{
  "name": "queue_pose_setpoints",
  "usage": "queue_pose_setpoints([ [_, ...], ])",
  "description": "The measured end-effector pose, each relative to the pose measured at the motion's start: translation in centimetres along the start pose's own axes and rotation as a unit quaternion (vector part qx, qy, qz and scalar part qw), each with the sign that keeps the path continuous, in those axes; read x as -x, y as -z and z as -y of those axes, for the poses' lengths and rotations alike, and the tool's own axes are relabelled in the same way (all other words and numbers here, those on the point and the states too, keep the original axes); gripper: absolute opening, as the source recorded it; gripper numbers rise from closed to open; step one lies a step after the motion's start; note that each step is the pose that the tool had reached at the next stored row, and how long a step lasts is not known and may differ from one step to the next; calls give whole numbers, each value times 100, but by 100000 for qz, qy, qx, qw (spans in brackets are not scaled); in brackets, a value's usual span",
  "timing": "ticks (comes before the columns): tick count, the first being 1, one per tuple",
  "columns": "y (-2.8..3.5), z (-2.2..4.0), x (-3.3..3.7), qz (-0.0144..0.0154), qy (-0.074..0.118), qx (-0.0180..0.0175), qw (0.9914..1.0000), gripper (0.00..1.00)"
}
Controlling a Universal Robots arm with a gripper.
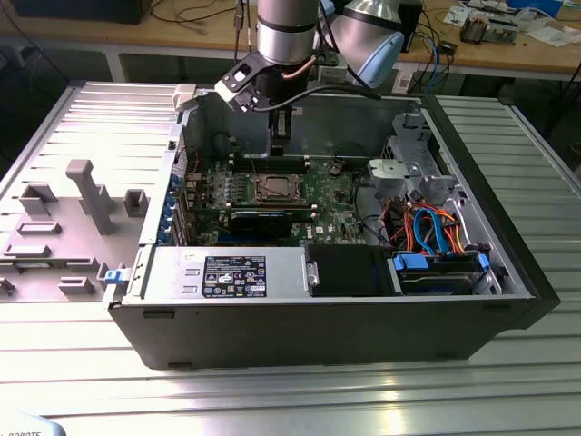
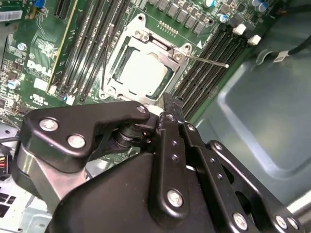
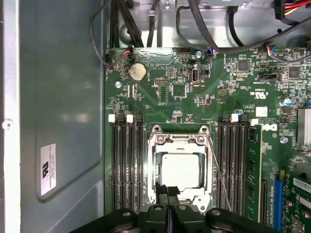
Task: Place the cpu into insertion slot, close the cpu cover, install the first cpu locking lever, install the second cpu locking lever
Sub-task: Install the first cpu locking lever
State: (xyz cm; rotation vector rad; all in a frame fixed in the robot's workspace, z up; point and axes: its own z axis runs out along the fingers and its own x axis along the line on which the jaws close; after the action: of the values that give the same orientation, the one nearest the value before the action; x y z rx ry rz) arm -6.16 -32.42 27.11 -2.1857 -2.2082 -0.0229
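Note:
The cpu lies flat in the insertion slot on the green board, its silver top showing. The cpu cover lies down over it, framing the chip in its window. A thin wire locking lever stands free at a slant along one side of the socket. My gripper hovers just above the socket's edge, fingers pressed together and empty.
Long memory slots flank the socket on both sides. A black card sits in front of it. The case's metal wall, a drive cage and coloured cables surround the board. Grey fixtures stand at the exterior view's left.

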Motion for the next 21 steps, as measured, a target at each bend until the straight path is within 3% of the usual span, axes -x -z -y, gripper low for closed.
queue_pose_setpoints([
  [7,44,4,10,9,0,-5,100000,11],
  [11,129,5,8,-20,14,-4,100000,11],
  [18,130,4,9,-28,204,-7,100000,11],
  [21,130,5,11,-1,2065,-71,99979,11],
])
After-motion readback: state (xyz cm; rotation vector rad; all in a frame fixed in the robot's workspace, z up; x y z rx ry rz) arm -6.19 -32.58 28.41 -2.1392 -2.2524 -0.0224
